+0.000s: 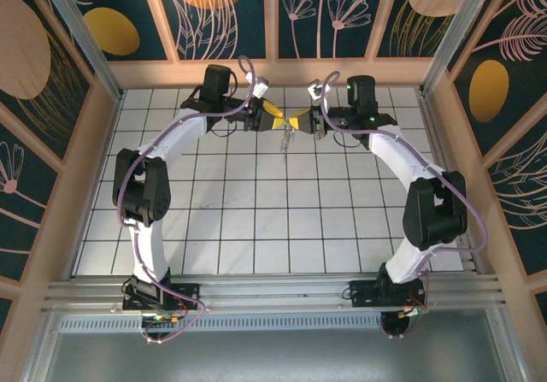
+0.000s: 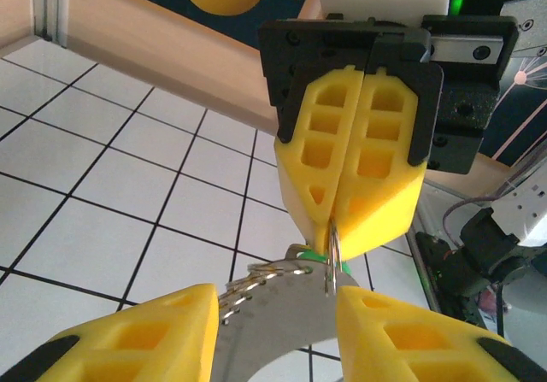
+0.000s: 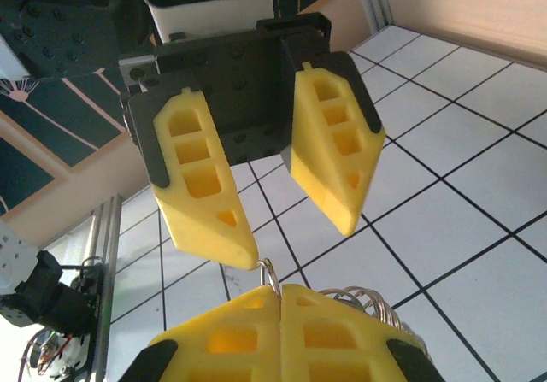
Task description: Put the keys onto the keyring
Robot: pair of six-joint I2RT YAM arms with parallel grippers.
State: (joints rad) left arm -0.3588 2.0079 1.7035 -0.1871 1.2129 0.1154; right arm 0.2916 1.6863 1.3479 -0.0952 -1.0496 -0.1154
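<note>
Two grippers meet tip to tip over the far middle of the white square-tiled table (image 1: 256, 211). The right gripper (image 1: 296, 124), with yellow ribbed wedge-shaped fingers, is clenched. Its fingers press flat together and pinch the keyring (image 2: 333, 249), a thin pale silvery wire loop that pokes out just past the fingertips.

Just below the right gripper's tips, a small cluster of the keys (image 2: 263, 281) hangs from that loop. They are thin silvery toothed pieces, and a sliver of bright green tag (image 2: 312, 254) touches the wire. From above, the cluster shows as a small pale dangle just beneath the right gripper.

The left gripper (image 3: 297, 241), with the same yellow wedge fingers, faces the right gripper head on and is released. Its fingers stand apart with nothing clamped between them, and one fingertip sits just beside the wire where it leaves the right gripper. In the left wrist view the keys lie in the gap between those parted fingers; I cannot tell whether they touch either one.
</note>
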